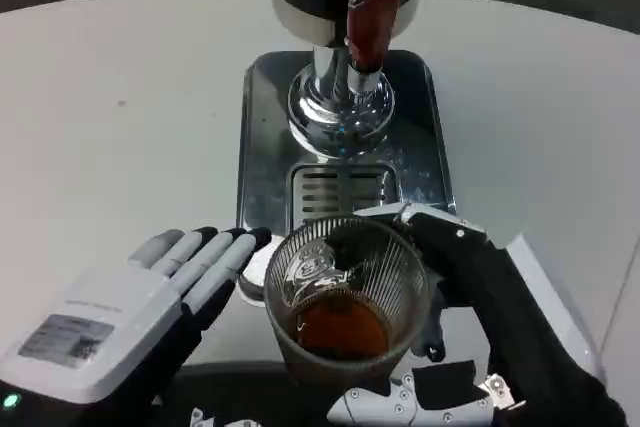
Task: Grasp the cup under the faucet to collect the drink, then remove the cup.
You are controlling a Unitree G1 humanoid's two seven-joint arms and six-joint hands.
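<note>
Head view: right hand [470, 277] clamps the upright cup [345, 297] at lower centre, below the faucet [368, 32]; left hand [150, 307], fingers loosely extended and empty, lies beside it at lower left.

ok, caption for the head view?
Right hand holds cup of brown drink clear of the dispenser; left hand open beside it.
</note>
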